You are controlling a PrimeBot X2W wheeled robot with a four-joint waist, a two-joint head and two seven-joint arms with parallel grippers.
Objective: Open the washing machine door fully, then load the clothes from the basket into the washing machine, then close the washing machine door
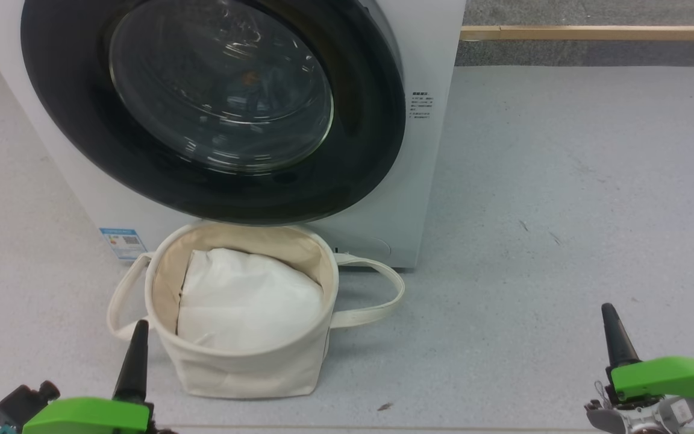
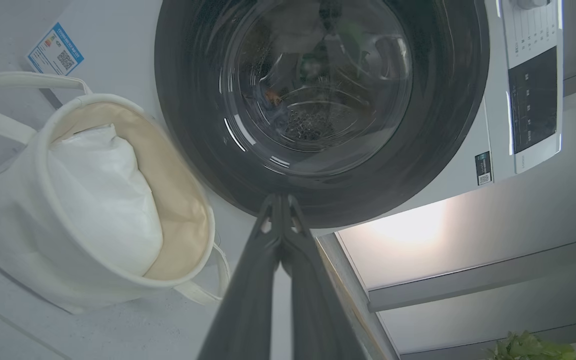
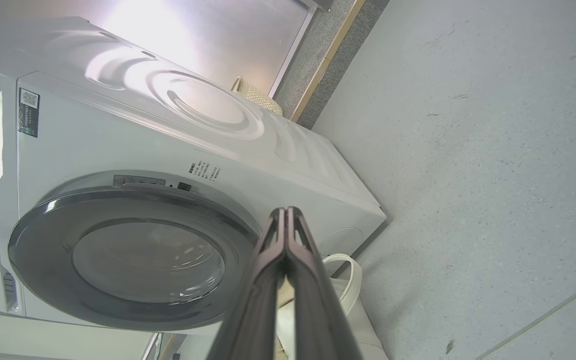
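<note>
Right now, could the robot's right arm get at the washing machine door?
Probably yes. Bare floor lies between the shut right gripper and the washing machine door; the basket stands below the door's bottom edge, left of that path.

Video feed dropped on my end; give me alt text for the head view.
The washing machine door is slightly open. The basket stands on the floor just before it, holding a white cloth bundle. The left gripper and the right gripper sit shut at the bottom edge, holding nothing.

left gripper and right gripper have green housings and tapering dark fingers.
</note>
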